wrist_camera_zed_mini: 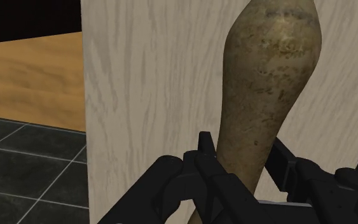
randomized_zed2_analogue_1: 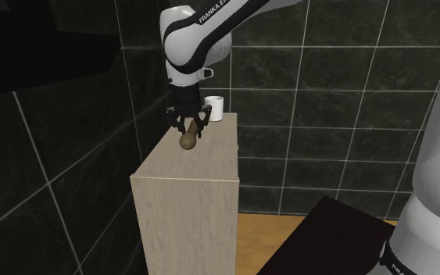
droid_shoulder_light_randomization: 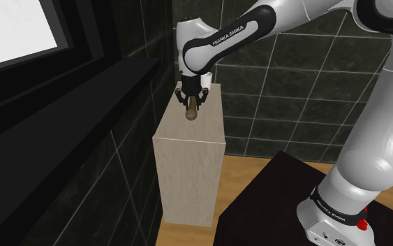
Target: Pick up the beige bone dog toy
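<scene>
The bone dog toy (droid_shoulder_light_randomization: 192, 114) is mottled beige-brown with a rounded knob at its end. My gripper (droid_shoulder_light_randomization: 190, 102) is shut on its narrow shaft, and the knob hangs down over the top of a pale wood cabinet (droid_shoulder_light_randomization: 203, 133). In the second exterior view the toy (randomized_zed2_analogue_1: 187, 140) dangles below the gripper (randomized_zed2_analogue_1: 187, 123), just above the cabinet's top (randomized_zed2_analogue_1: 210, 158); I cannot tell whether it touches. In the wrist view the black fingers (wrist_camera_zed_mini: 204, 160) clasp the toy (wrist_camera_zed_mini: 268, 83) from both sides, with the gripper (wrist_camera_zed_mini: 244, 173) over the cabinet top (wrist_camera_zed_mini: 145, 95).
A white mug (randomized_zed2_analogue_1: 215, 108) stands at the cabinet's far end, close behind the gripper. Dark tiled walls (randomized_zed2_analogue_1: 351, 101) enclose the cabinet at the back and side. A dark window ledge (droid_shoulder_light_randomization: 55, 133) runs along the shoulder view's left. Wooden floor (droid_shoulder_light_randomization: 247, 175) lies beside the black stand (droid_shoulder_light_randomization: 278, 203).
</scene>
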You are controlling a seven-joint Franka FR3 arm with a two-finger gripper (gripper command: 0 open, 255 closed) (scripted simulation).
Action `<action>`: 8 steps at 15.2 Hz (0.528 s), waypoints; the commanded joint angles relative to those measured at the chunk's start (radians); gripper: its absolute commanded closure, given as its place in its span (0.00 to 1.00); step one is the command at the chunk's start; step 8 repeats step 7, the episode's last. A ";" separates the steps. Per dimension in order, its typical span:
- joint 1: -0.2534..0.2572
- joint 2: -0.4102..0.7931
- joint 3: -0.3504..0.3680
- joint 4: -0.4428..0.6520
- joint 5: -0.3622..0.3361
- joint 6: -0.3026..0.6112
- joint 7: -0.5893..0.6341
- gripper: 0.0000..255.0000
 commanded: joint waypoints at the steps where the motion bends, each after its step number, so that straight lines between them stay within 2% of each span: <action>1: -0.001 -0.012 0.001 0.014 0.008 -0.025 -0.007 1.00; 5: -0.002 -0.033 0.003 0.044 0.021 -0.073 -0.020 1.00; 8: -0.002 -0.034 0.003 0.045 0.021 -0.075 -0.021 1.00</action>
